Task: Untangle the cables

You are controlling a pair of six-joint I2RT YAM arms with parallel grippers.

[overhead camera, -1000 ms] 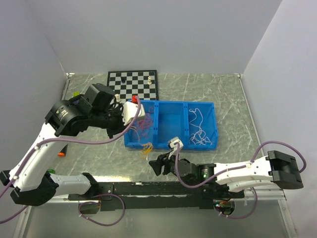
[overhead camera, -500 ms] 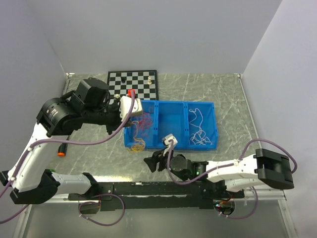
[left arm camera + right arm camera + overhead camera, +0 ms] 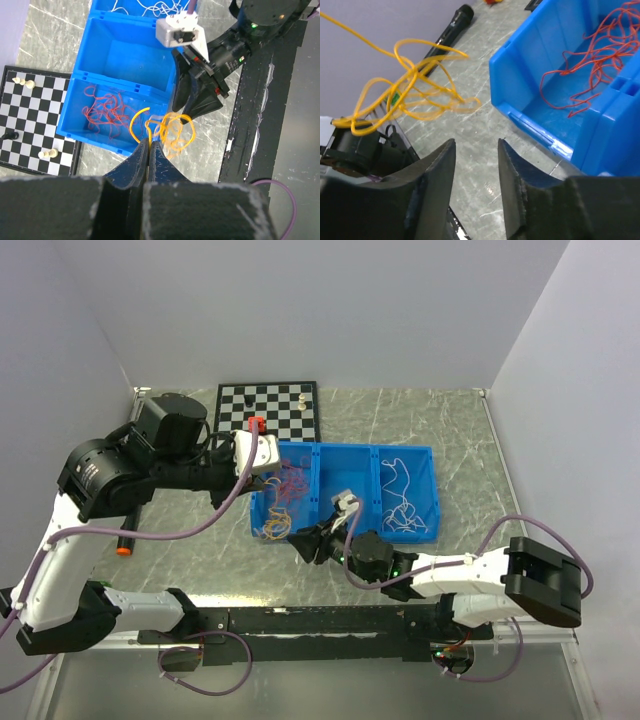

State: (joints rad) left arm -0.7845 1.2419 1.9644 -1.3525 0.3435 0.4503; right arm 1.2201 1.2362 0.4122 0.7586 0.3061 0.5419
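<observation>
My left gripper is shut on a strand of the orange-yellow cables. Their tangle hangs below it over the table, just in front of the blue bin's left compartment. In the top view the tangle dangles under the left gripper. Red cables lie in the left compartment and white cables in the right one. My right gripper is open and empty, low over the table beside the bin's front left corner. The orange tangle hangs just ahead of it.
The blue three-compartment bin stands mid-table, its middle compartment bare. A chessboard with a few pieces lies behind it. A black microphone lies at the left and shows in the right wrist view. The black base rail runs along the near edge.
My left gripper has risen a little, carrying the orange cable tangle up with it. My right gripper has advanced to the bin's front left corner.
</observation>
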